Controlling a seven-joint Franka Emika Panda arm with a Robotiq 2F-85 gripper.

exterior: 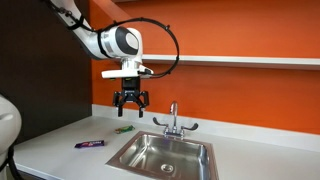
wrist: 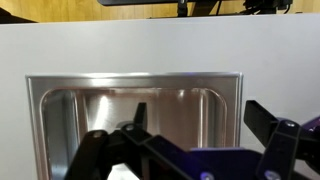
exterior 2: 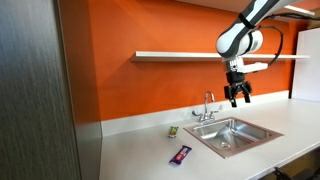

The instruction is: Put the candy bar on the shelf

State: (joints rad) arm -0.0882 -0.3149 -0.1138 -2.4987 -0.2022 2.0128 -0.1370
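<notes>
The candy bar [exterior: 90,144] is a small flat purple bar lying on the white countertop left of the sink; it also shows in an exterior view [exterior 2: 181,154]. The shelf [exterior: 240,61] is a long thin white board on the orange wall, seen in both exterior views [exterior 2: 180,56]. My gripper [exterior: 131,100] hangs in the air, open and empty, above the sink's left part and below the shelf, right of and well above the candy bar. It also shows in an exterior view [exterior 2: 240,96]. In the wrist view the open fingers [wrist: 195,115] frame the sink; the candy bar shows partly at the right edge there.
A steel sink [exterior: 165,155] with a faucet [exterior: 173,118] is set in the white countertop [exterior: 50,150]. A small green object [exterior: 123,129] lies near the wall behind the candy bar. A dark panel [exterior 2: 40,90] stands at the counter's end.
</notes>
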